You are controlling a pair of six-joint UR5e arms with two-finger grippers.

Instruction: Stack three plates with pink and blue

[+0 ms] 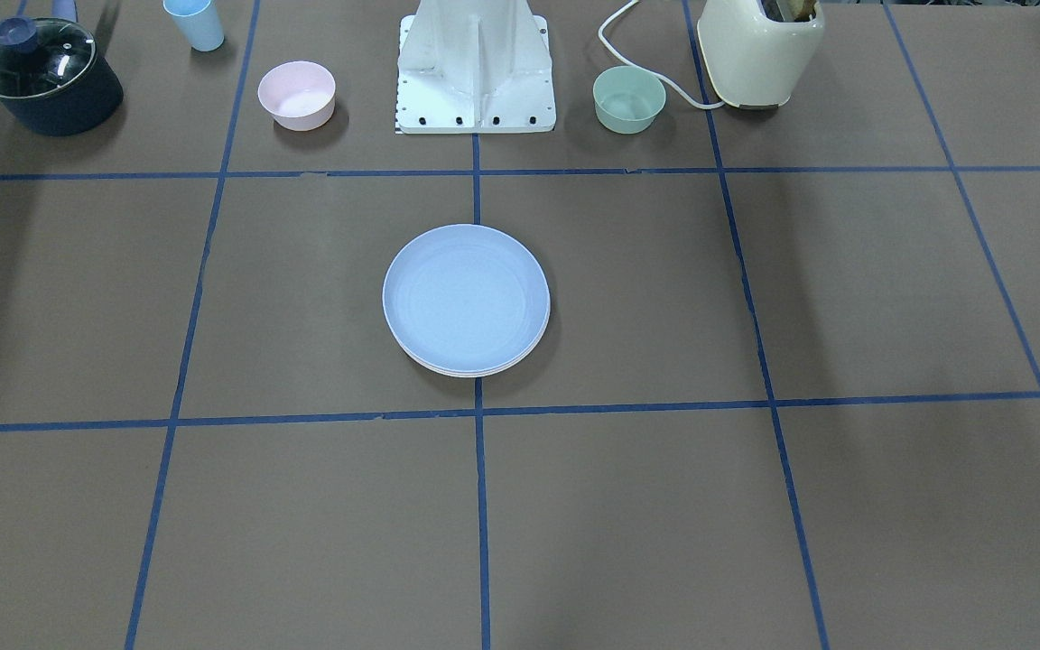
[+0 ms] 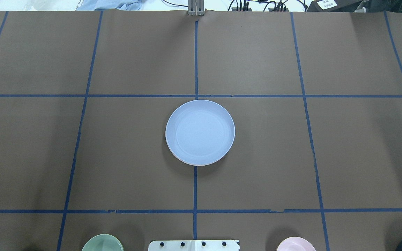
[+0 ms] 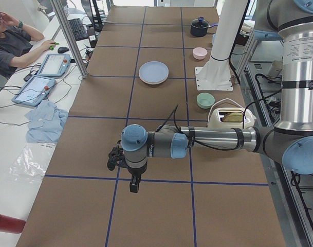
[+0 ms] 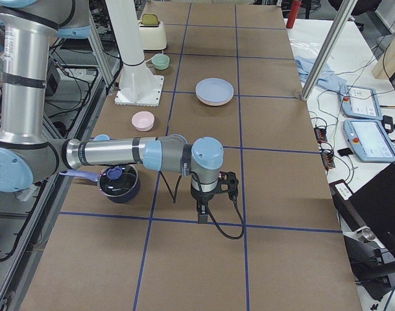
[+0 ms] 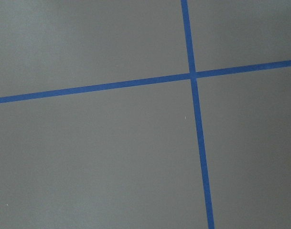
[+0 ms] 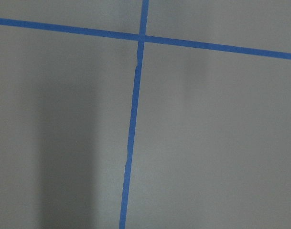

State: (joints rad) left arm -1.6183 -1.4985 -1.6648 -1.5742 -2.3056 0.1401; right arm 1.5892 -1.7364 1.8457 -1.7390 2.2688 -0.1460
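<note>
The three plates sit in one stack at the table's middle. The pale blue plate (image 1: pixel 466 298) is on top, also in the overhead view (image 2: pixel 200 131). Under it only thin pale rims (image 1: pixel 470 372) show, and a pinkish edge shows in the exterior right view (image 4: pixel 213 102). My left gripper (image 3: pixel 133 183) hangs over bare table far from the stack, seen only in the exterior left view. My right gripper (image 4: pixel 202 215) hangs over bare table at the other end, seen only in the exterior right view. I cannot tell whether either is open or shut.
Along the robot's side stand a small pink bowl (image 1: pixel 296 94), a small green bowl (image 1: pixel 629 98), a cream toaster (image 1: pixel 759 50), a dark lidded pot (image 1: pixel 46 75), a blue cup (image 1: pixel 195 23) and the white robot base (image 1: pixel 475 72). A person sits at the far side (image 3: pixel 12 43).
</note>
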